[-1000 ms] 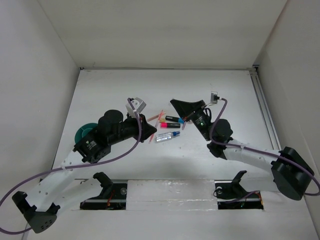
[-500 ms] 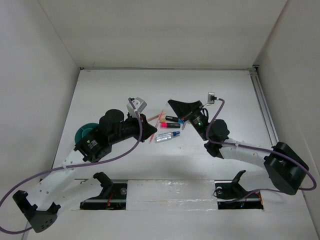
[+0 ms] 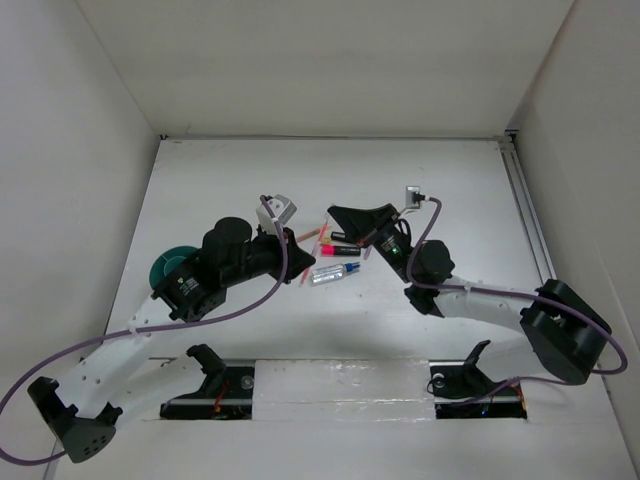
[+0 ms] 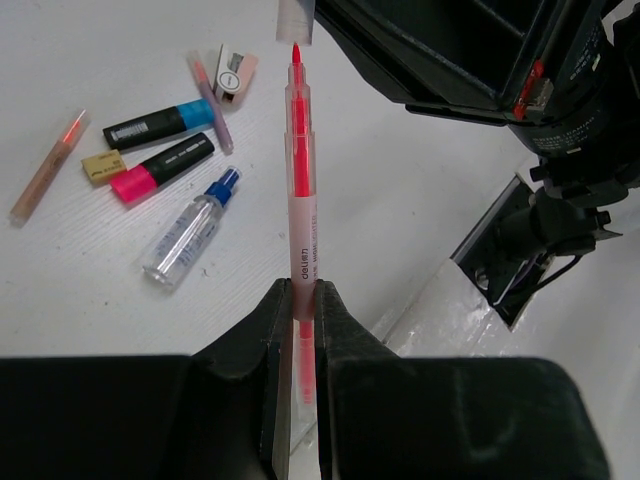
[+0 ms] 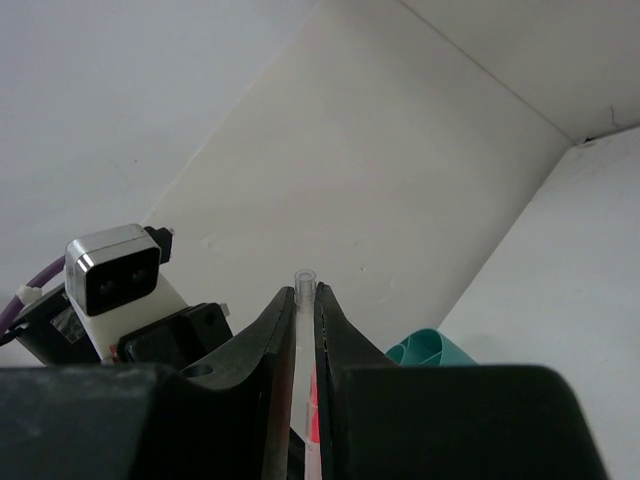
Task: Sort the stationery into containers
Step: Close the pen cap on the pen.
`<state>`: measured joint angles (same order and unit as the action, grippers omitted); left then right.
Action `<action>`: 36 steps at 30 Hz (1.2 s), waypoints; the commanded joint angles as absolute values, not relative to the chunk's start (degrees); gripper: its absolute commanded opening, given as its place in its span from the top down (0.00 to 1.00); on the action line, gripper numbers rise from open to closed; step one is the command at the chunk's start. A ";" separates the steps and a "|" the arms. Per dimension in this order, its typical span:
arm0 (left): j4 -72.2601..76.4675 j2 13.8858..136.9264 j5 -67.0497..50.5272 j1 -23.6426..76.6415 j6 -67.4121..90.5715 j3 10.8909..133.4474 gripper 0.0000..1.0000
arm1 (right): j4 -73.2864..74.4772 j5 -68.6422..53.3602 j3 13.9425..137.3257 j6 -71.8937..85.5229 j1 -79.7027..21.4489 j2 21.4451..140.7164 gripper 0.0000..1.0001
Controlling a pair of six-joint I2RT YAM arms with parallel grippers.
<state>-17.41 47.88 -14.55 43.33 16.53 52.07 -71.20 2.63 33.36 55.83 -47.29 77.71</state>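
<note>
Left jaws were clenched on the red pen (image 4: pixel 302 200) — its rear part was pinched between them, the barrel ran straight out ahead, and the bare tip pointed away above the surface (image 4: pixel 400 190). Right jaws were clamped on a clear cap (image 5: pixel 304 277), which poked just past their tips and sat in line with the pen's tip — touching it or not, too close to call. Down on the surface lay a pink-ended marker (image 4: pixel 162 168) beside a blue-ended marker (image 4: pixel 160 123), a blue-capped clear bottle (image 4: pixel 190 228) just near them, and an orange pencil (image 4: pixel 45 165) off to the side. The teal cup (image 3: pixel 163 268) stood well apart from that pile, partly hidden by the left arm (image 3: pixel 215 270).
</note>
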 commanded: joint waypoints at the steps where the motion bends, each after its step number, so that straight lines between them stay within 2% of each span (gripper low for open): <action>1: -15.82 46.50 -15.46 43.07 16.00 51.86 1.00 | -76.11 1.41 35.07 56.34 -48.08 77.61 1.00; 14: -15.82 47.02 -16.00 43.07 16.00 51.86 1.00 | -73.65 3.60 35.16 54.49 -46.41 76.55 1.00; 36: -16.34 47.55 -13.62 43.07 16.52 51.86 1.00 | -74.97 -0.52 34.54 55.02 -44.56 77.08 1.00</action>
